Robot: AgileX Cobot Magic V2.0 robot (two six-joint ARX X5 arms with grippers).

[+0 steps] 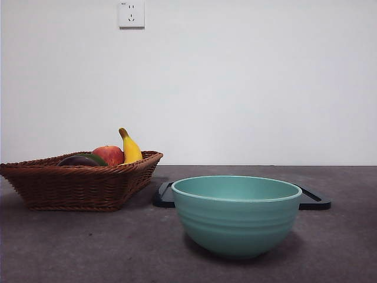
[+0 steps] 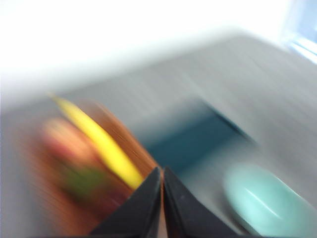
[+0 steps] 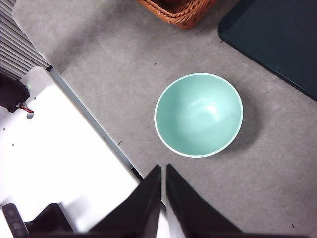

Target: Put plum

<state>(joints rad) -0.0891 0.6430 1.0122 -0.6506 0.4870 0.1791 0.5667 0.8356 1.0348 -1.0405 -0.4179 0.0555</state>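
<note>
Teal bowl point(image 1: 237, 215) fronts the basket point(image 1: 76, 186) where apple point(image 1: 109, 155) flanks plum point(image 1: 78, 161).

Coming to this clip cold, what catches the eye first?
The teal bowl stands empty, large and nearest in the front view, with a dark tray behind it. Beside it, the wicker basket holds a banana, an apple and the dark plum.

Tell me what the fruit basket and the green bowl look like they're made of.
The basket looks like woven wicker or rattan, brown and matte: interlaced strands and a braided rim show. The bowl looks like glazed ceramic, though it could be melamine: smooth teal surface, soft sheen, ridged bands round the outside, paler rim.
</note>
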